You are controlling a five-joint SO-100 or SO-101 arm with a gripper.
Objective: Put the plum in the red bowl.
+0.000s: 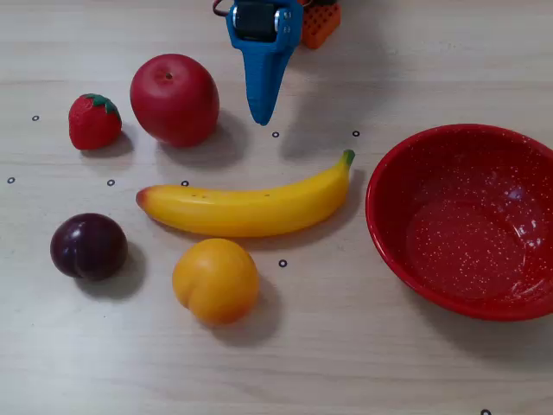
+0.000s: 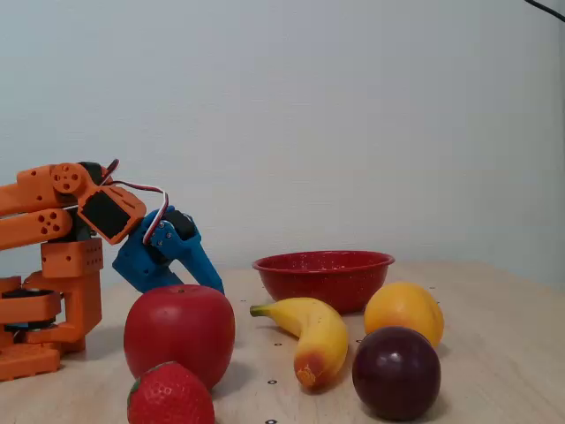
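Zero contact: pincer clenched, empty, above table near apple, apart from plum.

One fixed view looks straight down, close over my table. Another sits low at table level, facing the wall, fruit nearest. Both share my gripper, fruit and bowl.

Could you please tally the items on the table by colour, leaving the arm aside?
Red: 3 (apple, strawberry, red bowl)
Yellow: 1 (banana)
Orange-yellow: 1 (peach)
Dark purple: 1 (plum)
Total: 6
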